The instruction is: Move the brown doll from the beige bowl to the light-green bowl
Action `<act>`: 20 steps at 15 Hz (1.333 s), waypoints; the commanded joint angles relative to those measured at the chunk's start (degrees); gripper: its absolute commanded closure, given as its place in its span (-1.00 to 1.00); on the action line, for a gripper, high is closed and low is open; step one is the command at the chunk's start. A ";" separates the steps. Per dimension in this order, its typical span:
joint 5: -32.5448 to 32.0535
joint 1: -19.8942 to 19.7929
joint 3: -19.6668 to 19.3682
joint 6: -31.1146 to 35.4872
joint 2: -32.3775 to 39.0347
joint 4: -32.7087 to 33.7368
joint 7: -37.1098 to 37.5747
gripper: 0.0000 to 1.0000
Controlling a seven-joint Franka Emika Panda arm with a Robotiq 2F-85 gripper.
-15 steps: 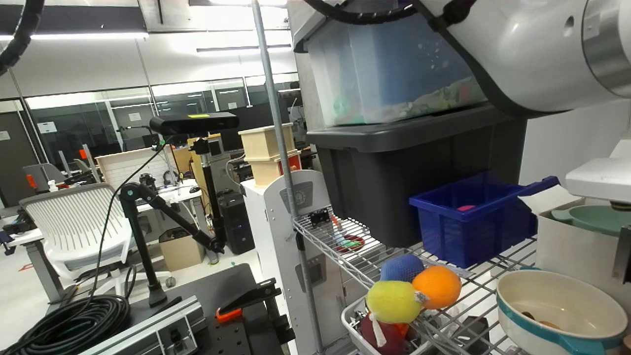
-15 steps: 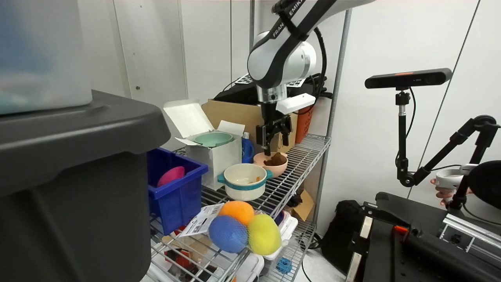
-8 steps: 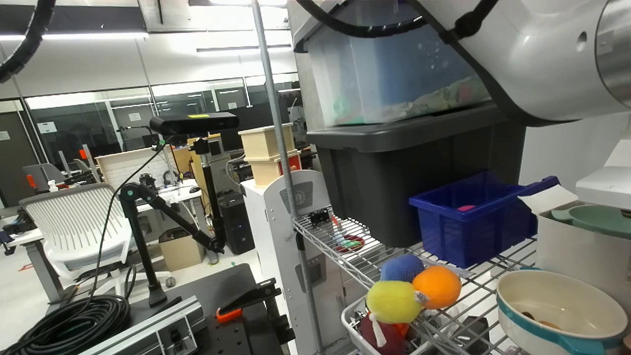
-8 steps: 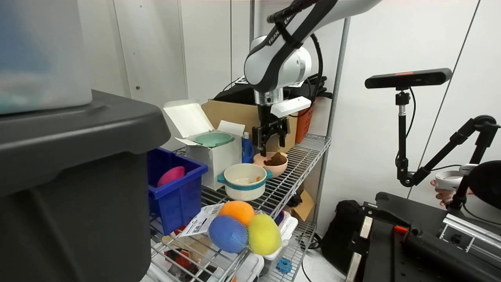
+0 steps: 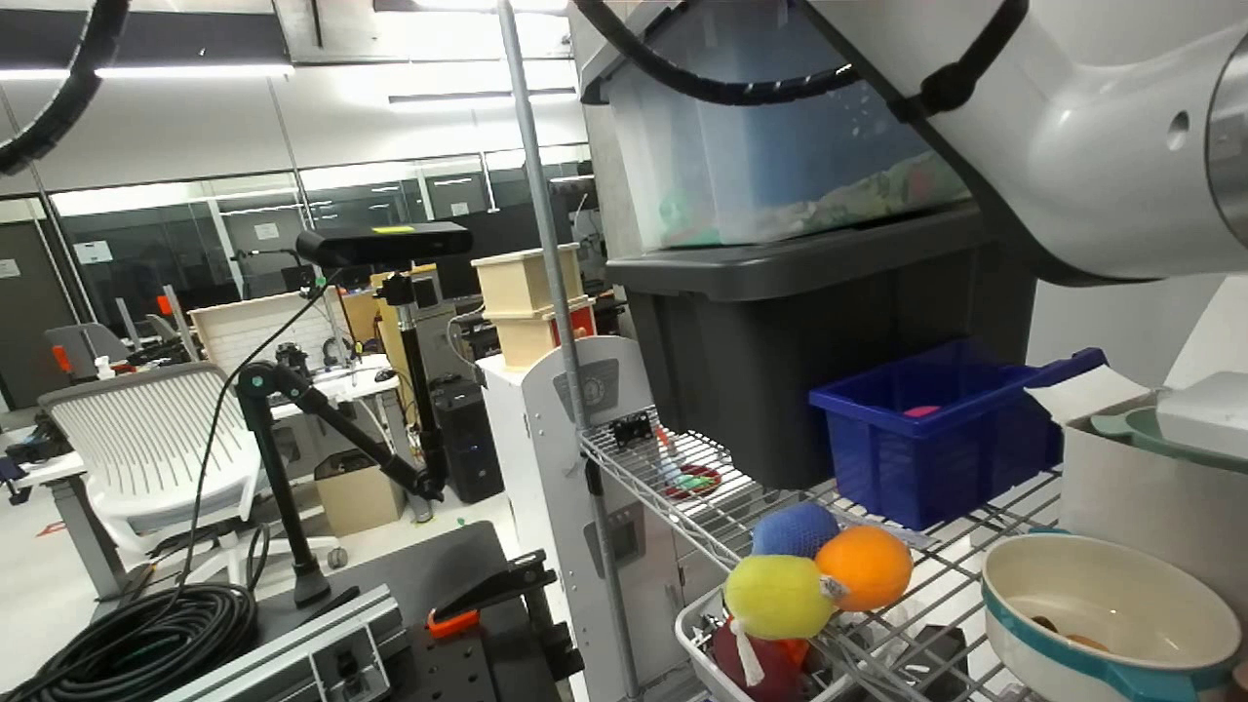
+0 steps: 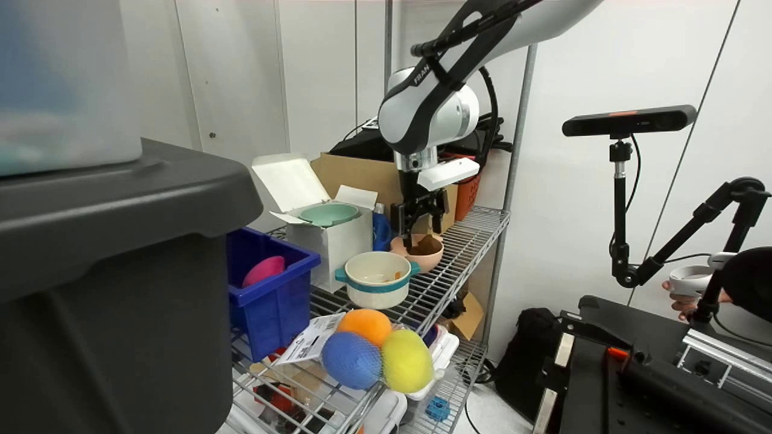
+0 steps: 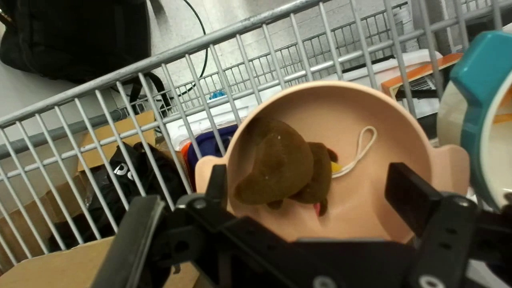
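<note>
Brown doll [image 7: 280, 164]: sitting in the beige bowl [image 7: 372, 200], so not moved over yet. Slumped against one side of the wall, trailing a pale cord loop [image 7: 356, 163] across the bare part.

Beige bowl: more peachy than beige tbh, but going with this one because of the doll inside. Parked on the wire shelf [image 6: 473, 235], just beside the cream pot [image 6: 378, 295] with teal trim and some orangey bits inside, no clue what.

Gripper [image 7: 309, 176]: hanging right over the beige bowl with fingers [image 7: 412, 194] wide apart and nothing gripped. Can't tell depth relative to the rim, or any touch against doll or bowl.

Light-green bowl [image 6: 329, 214]: perched in the mouth of the open white box [image 6: 338, 247], near the cream pot. Showing in both exterior views, no doll visible in there.

Done on the doll run: just the approach, basically. Would call it early days, maybe right on the edge of the grasp going by the low position and the wide fingers.

Left for the doll run: pretty much the whole job. Probably edge toward the doll, drop lower, pinch, lift clear of the rim, carry across to the white box, let go above the light-green bowl.
</note>
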 commanded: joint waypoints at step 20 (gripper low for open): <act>1.18 -0.83 0.87 0.31 1.08 1.41 0.19 0.94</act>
